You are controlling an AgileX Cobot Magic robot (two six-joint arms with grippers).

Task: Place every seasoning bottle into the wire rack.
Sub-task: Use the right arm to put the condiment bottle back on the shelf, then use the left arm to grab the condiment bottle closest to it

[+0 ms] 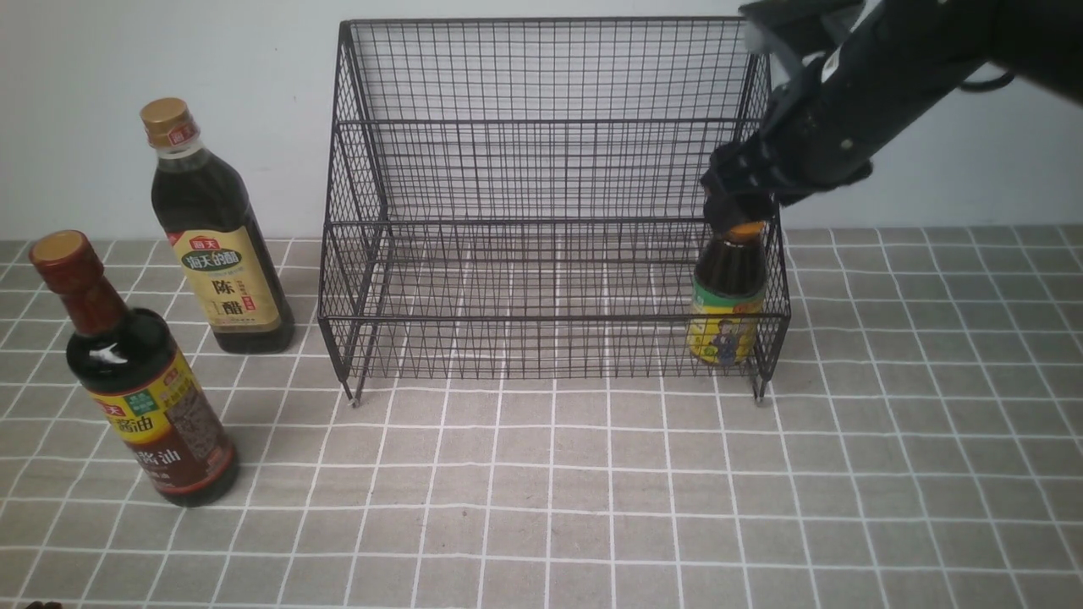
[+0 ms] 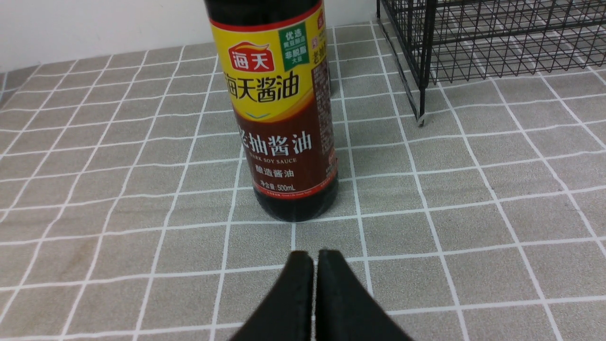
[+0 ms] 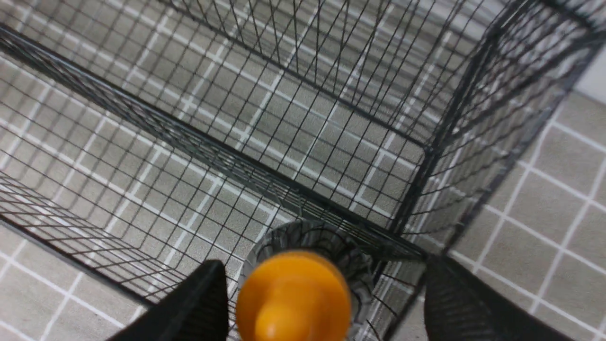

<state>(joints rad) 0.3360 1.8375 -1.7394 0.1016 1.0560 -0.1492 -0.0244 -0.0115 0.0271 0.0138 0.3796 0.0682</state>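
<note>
The small bottle with the orange nozzle cap (image 1: pixel 729 296) stands upright in the front tier of the wire rack (image 1: pixel 550 169), tucked into the corner at the right of the front view, close against the side mesh. The right tool (image 1: pixel 743 203) hangs directly above it. In its wrist view the jaws stand wide on either side of the cap and grip nothing, with a clear gap on one side and a narrower one on the other.

Judging from this, the first bottle is placed and let go. The right arm's next move calls for a straight rise, so that neither finger clips the cap or snags the rack's wires on the way out.

Two bottles wait on the desk (image 1: pixel 592 507), both at the left of the front view and outside the rack. The one with the gold cap (image 1: pixel 216 254) stands at centre left, near the rack's side. The one with the brown-red neck (image 1: pixel 140 389) stands at lower left.

The left tool (image 2: pixel 315 265) is closed tight and empty, low over the desk and pointed at the base of the brown-red-necked bottle. It would have to open wider than that bottle's body before it could advance and take hold.
</note>
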